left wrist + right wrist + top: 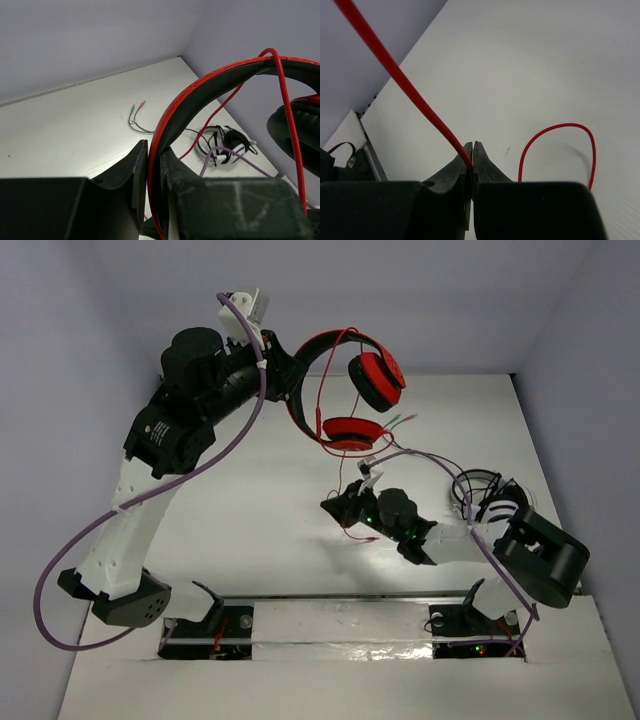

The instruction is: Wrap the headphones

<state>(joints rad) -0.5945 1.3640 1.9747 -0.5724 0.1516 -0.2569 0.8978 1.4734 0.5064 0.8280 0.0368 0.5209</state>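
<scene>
The left gripper [291,378] is lifted high over the far part of the table [230,510]. Its fingers [141,165] are clamped on the band of the headphones [377,378], so the set hangs in the air. From the left wrist, the red band [200,95] rises out of the pinch and arches off to the right, and both cups dangle to the right of the fingers. The red cable [322,400] is draped over the band and drops towards the right gripper [345,506]. That gripper sits low over the table, pinched tight on the cable [395,75]. A loose loop of cable arches in the air just beyond it. Further right lie a thin dark lead with green and red plugs [402,422] and a black-and-white headset [485,490].
</scene>
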